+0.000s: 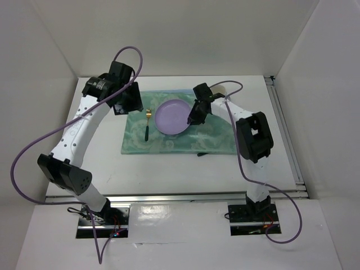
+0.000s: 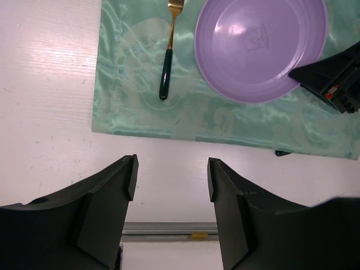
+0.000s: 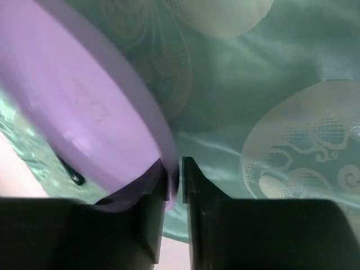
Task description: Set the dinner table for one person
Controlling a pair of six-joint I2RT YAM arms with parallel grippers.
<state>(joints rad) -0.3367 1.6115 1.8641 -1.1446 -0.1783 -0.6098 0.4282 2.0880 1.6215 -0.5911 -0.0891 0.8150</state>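
Note:
A round purple plate [image 1: 173,117] lies on a green patterned satin cloth [image 1: 208,138] spread on the white dinner table [image 1: 101,140]. A gold fork with a dark green handle [image 1: 147,125] lies on the cloth left of the plate. My right gripper [image 1: 194,119] is at the plate's right rim. In the right wrist view it [image 3: 175,174] is opening at the rim of the plate [image 3: 73,107], one finger inside, one outside. My left gripper [image 1: 125,104] is open and empty, up off the table by the cloth's far left corner. The left wrist view shows it [image 2: 170,177], the fork [image 2: 167,50] and the plate [image 2: 256,45].
White walls enclose the table on three sides. A metal rail [image 1: 169,197] runs along the near edge and another along the right side [image 1: 287,135]. A small dark thing [image 2: 283,152] peeks out from under the cloth's near edge.

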